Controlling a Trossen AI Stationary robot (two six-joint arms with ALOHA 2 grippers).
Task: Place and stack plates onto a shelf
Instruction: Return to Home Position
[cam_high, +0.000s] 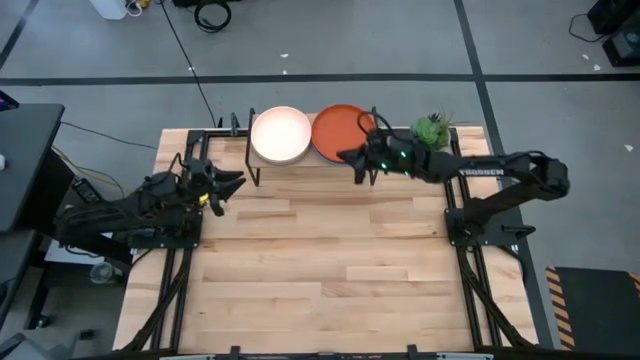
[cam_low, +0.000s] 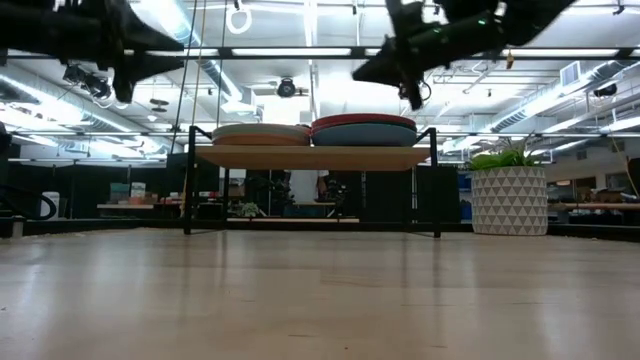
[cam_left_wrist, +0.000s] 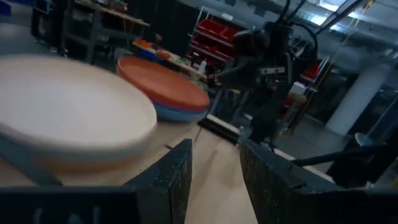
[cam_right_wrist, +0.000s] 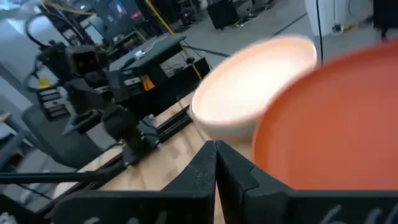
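The shelf (cam_low: 310, 157) stands at the table's far edge on thin black legs. Two stacks of plates rest on its wooden top. The left stack is topped by a cream plate (cam_high: 280, 135) (cam_left_wrist: 68, 102) (cam_right_wrist: 255, 81). The right stack is topped by an orange plate (cam_high: 340, 128) (cam_right_wrist: 336, 124), with a blue one (cam_left_wrist: 180, 113) showing beneath it. My left gripper (cam_high: 236, 184) (cam_left_wrist: 214, 165) is open, in the air near the shelf's left end. My right gripper (cam_high: 350, 158) (cam_right_wrist: 216, 163) is shut and empty, raised just in front of the orange stack.
A potted green plant (cam_high: 432, 130) in a white patterned pot (cam_low: 508, 200) stands right of the shelf at the far edge. The slatted wooden table (cam_high: 320, 270) spreads out in front of the shelf. The arm bases sit at the table's left and right edges.
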